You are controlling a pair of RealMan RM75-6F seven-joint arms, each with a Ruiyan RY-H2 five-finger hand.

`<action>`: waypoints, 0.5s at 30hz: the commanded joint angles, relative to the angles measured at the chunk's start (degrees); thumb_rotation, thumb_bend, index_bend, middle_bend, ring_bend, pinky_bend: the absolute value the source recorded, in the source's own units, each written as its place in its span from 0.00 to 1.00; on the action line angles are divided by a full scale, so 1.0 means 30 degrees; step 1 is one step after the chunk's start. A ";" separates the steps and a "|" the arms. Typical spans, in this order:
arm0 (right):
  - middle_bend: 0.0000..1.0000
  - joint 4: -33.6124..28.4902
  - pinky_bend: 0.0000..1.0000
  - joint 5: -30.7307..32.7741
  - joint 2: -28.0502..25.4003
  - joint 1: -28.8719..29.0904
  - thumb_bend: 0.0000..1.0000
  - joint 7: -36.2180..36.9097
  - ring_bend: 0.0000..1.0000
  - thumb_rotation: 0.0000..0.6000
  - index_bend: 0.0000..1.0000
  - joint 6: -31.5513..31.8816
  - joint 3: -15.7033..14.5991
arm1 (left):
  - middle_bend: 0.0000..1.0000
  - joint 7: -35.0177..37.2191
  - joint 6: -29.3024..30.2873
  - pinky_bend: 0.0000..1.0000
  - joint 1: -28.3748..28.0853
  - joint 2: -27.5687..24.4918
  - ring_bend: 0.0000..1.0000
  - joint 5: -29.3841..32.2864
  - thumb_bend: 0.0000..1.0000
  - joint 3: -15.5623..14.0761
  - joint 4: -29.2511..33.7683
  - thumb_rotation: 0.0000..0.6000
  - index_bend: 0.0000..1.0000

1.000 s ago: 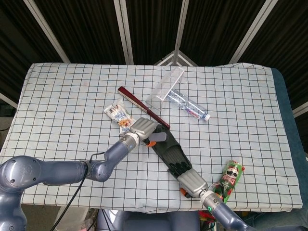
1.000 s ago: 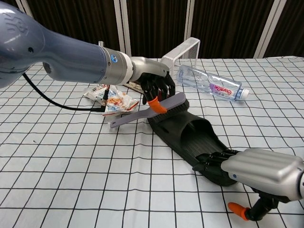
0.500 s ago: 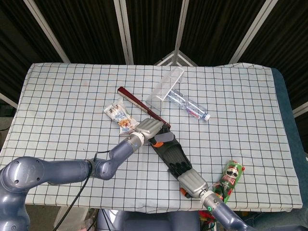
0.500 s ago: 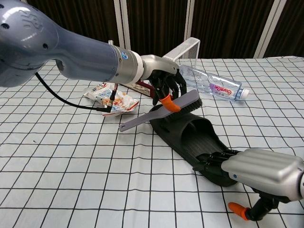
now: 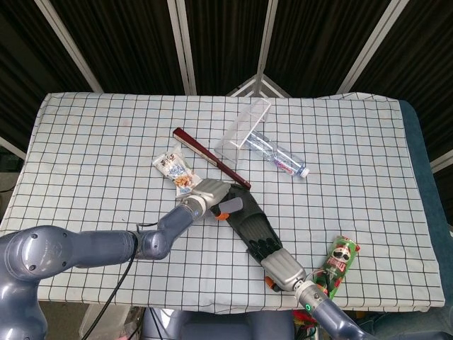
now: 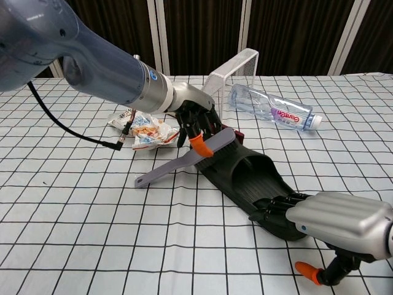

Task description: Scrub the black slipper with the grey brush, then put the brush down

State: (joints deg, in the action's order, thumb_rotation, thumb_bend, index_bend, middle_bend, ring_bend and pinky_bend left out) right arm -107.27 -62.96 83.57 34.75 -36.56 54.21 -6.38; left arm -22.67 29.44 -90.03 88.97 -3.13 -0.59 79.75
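On the checked table, your left hand grips the grey brush with its head laid against the far end of the black slipper, while your right hand presses the near end down. Scrubbing looks midway; putting the brush down remains.

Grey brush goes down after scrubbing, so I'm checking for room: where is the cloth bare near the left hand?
Bare cloth lies left of the snack packet and in front of the left hand, toward the near table edge. It is crowded between packet, black slipper, red stick and bottle.
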 commanded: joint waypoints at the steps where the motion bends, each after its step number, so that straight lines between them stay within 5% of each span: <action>1: 0.00 -0.0039 0.00 0.0052 -0.0003 0.0008 0.54 -0.0058 0.00 1.00 0.00 0.0040 -0.0017 | 0.68 -0.0806 -0.0327 0.53 -0.1871 -0.0639 0.50 0.2916 0.94 -0.1583 0.0650 1.00 0.61; 15: 0.00 -0.0869 0.00 -0.0443 -0.0343 -0.0247 0.54 -0.0986 0.00 1.00 0.00 0.1362 -0.0164 | 0.68 -0.0009 -0.0121 0.53 -0.2797 -0.3084 0.50 0.3594 0.94 -0.1653 0.2790 1.00 0.61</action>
State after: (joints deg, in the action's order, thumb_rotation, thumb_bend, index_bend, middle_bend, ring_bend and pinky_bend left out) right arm -109.17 -63.69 82.97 34.34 -38.81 57.37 -6.70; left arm -23.17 28.75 -98.28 80.80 7.95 -5.59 87.05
